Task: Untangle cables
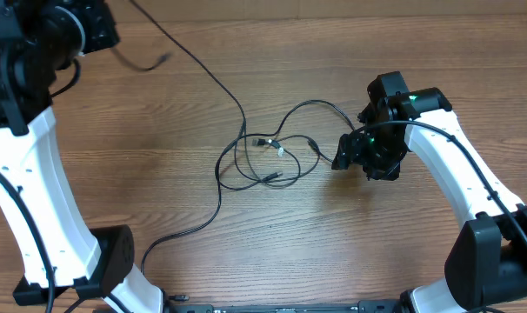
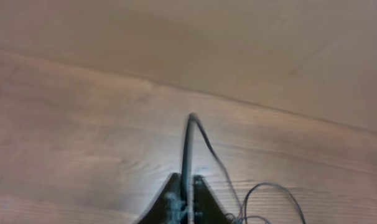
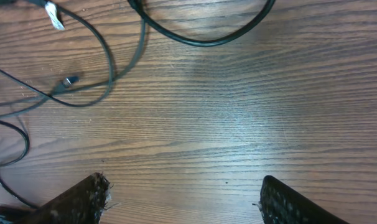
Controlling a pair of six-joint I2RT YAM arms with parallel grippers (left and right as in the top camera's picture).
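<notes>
Your left claw (image 2: 183, 202) is raised over the far-left of the table (image 1: 333, 243), pinching one of the cables (image 1: 268, 161), whose tangle lies mid-table. Your right claw (image 3: 183, 199) hovers low just right of the tangle, fingers spread.

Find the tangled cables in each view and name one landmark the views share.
Overhead: cables looped at the centre of the table.
Left wrist: cables at bottom centre, one strand rising from the left gripper; loops lower right.
Right wrist: cables along the top edge and upper left.
Shared landmark: the wood-grain table.
</notes>
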